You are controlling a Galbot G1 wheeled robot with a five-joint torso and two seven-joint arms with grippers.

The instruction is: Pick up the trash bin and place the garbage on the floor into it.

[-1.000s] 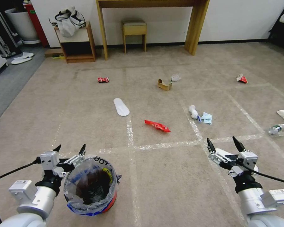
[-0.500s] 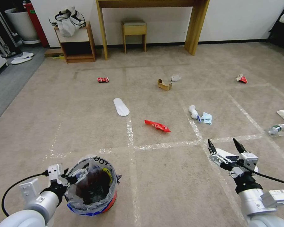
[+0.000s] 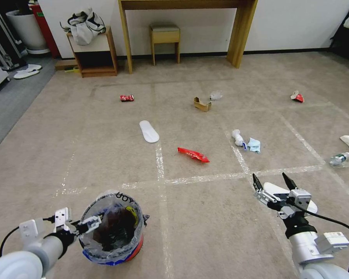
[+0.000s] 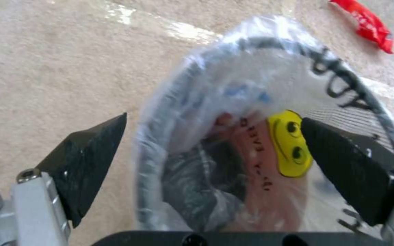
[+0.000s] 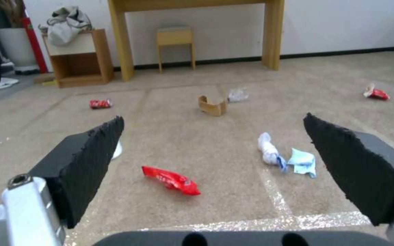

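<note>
— Looking from the head, where is the bin [image 3: 111,232]?
— On the carpet [image 3: 205,217], low left. The left gripper [image 3: 78,225] is spread wide at its rim; the left wrist view puts one finger [image 4: 85,163] outside the crinkly bag, the other [image 4: 350,167] over the mouth, perhaps not touching.
— And the right gripper [image 3: 273,184]?
— Released, grasping nothing, above the tape lines.
— Litter?
— One red wrapper [image 3: 193,154], one can [image 3: 126,98], one cardboard scrap [image 3: 202,104], two flat slippers [image 3: 148,131], one blue mask [image 3: 254,145].
</note>
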